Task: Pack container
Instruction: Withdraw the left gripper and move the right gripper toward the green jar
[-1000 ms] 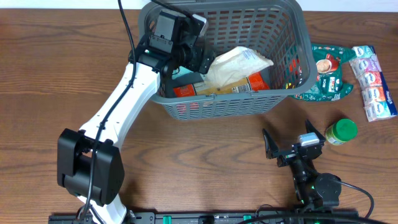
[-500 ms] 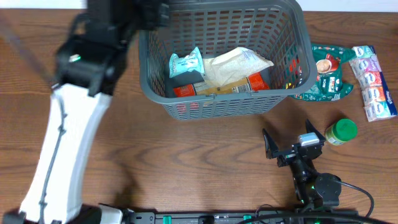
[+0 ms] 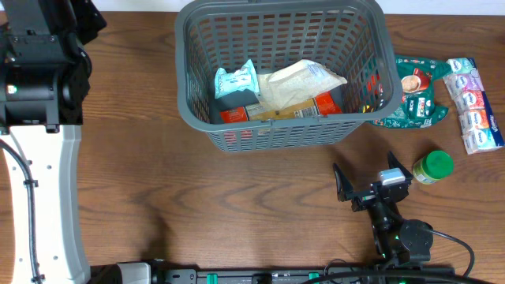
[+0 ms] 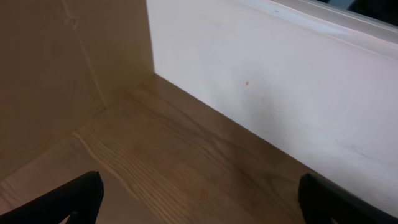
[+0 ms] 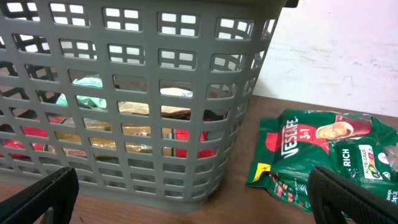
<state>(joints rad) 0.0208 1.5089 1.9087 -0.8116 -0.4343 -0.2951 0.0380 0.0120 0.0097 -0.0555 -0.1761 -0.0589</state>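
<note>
Three loose things lie on the table (image 3: 237,205) outside the container (image 3: 276,136), which sits at the far middle, long axis running left to right, with a beige bag (image 3: 304,79) and a pale blue pack (image 3: 235,80) inside. To its right lie a green coffee pouch (image 3: 414,95), a strip of tissue packs (image 3: 472,102) and a green-lidded jar (image 3: 432,166). The right hand (image 3: 368,177), spread wide and empty, sits just beside the jar. It is far nearer than the left hand (image 4: 199,208), likewise spread and empty, off at the far left.

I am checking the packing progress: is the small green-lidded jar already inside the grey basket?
No, the green-lidded jar stands on the table, outside the grey basket.
</note>
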